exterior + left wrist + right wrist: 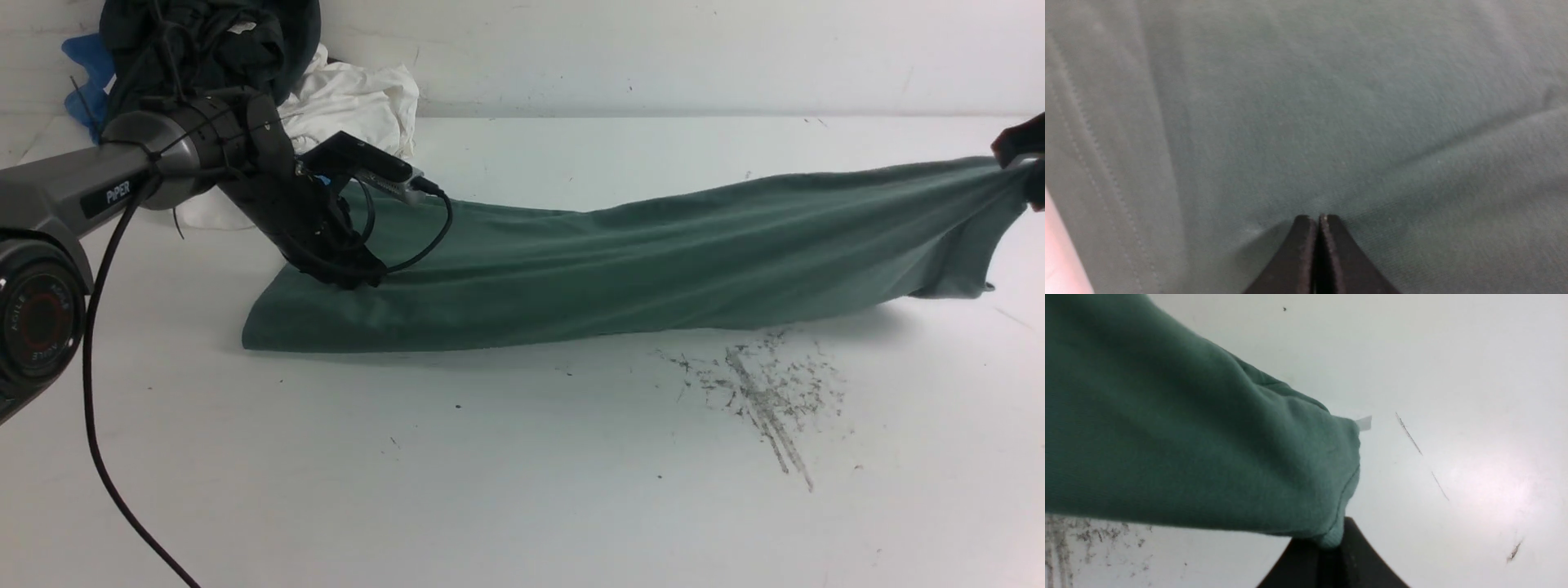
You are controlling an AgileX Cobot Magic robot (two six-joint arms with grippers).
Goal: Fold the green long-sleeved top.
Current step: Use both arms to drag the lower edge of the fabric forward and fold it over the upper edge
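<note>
The green long-sleeved top (612,261) lies stretched in a long band across the table, from the left to the far right edge of the front view. My left gripper (355,278) is shut, its tips pressed down on the cloth near the band's left end. In the left wrist view the left gripper (1318,216) shows nothing between its closed jaws, and the top (1306,102) fills the picture. My right gripper (1020,159) holds the right end lifted off the table. In the right wrist view the right gripper (1331,539) pinches a ribbed edge of the top (1188,437), with a small white tag (1364,422) beside it.
At the back left a pile holds a dark garment (204,41), a white one (351,106) and a blue one (86,73). Dark scuff marks (767,392) streak the white table in front of the top. My left arm's black cable (94,392) hangs at the near left.
</note>
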